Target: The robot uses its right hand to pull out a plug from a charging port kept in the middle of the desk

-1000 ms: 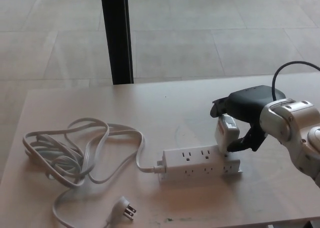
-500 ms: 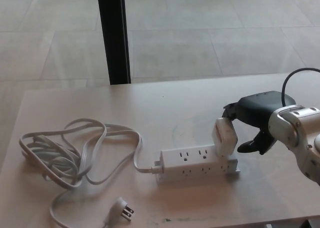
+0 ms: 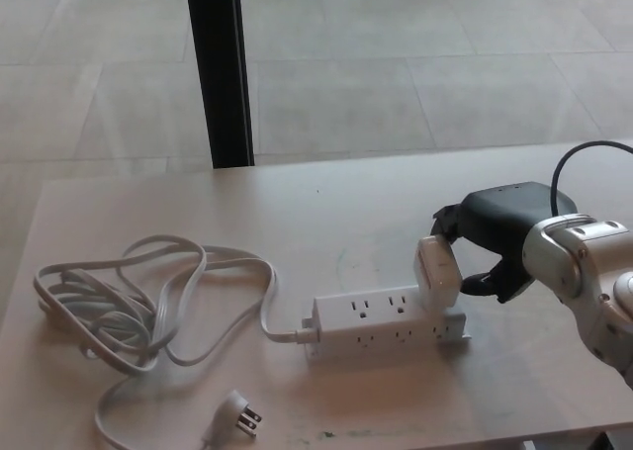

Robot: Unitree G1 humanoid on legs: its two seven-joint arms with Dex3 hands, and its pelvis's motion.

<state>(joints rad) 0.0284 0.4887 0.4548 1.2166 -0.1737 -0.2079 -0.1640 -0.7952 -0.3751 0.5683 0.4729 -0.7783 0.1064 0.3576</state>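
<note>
Nearest, one loose cord plug [image 3: 241, 413] lies on the tabletop [image 3: 554, 371], its cord [image 3: 129, 302] coiled at left. Mid-table sits one power strip [image 3: 386, 323], and one white plug [image 3: 436, 270] stands tilted at its right end, seemingly half out. It looks light, rigid and smooth (likely slippery), best pinched on its flat sides. The right robot hand [image 3: 492, 244] pinches it so.

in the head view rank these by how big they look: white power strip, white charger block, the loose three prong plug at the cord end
1. White rectangular power strip, clearly the longest.
2. White boxy charger block, held by the black right hand.
3. Loose white three-prong plug, the smallest, though it lies nearer the camera, so the gap to the charger is somewhat unsure.
</note>
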